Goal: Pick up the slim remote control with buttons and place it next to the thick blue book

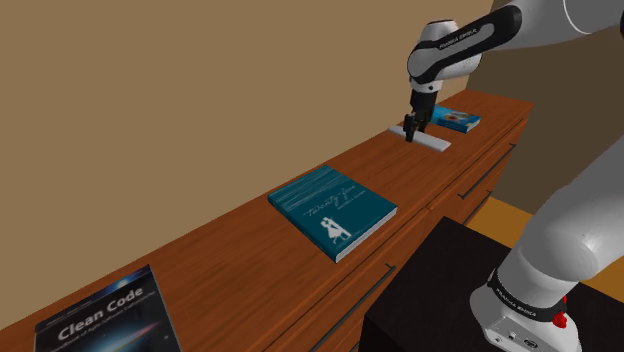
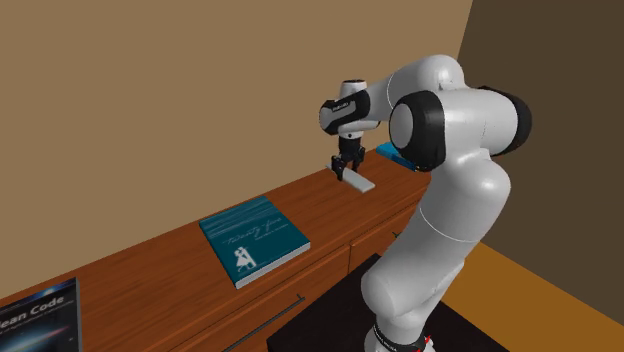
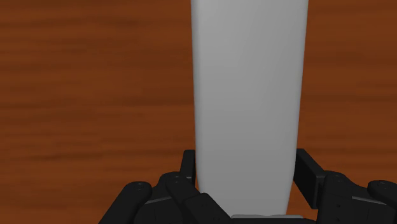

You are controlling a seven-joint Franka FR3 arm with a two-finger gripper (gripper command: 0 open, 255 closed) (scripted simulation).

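Three books lie along the long reddish-brown wooden cabinet top [image 1: 215, 255]: a dark one titled "Clean Code" [image 1: 100, 320] at the near end, a teal-blue book with a thick white page edge [image 1: 330, 208] in the middle, and a smaller bright blue book [image 1: 460, 119] at the far end. The slim, plain whitish-grey remote control [image 1: 428, 139] lies flat on the wood just beside that far book, and no buttons are drawn on it. The all-black two-finger gripper [image 1: 411, 135] is down on the remote's end, pointing straight at the surface. From the hand's own camera the remote [image 3: 248, 83] runs out between the two fingers [image 3: 188, 167], which are closed to about its width, each pressing a long edge, so I judge it clasped, though it looks not yet off the wood. This is the pick-up step, at the moment of the grasp. The next move, I reckon, calls for a straight lift clear of the top, then a carry along the cabinet to the teal-blue book, which I take to be the thick one meant, and a flat set-down just beside it without nudging the cover.
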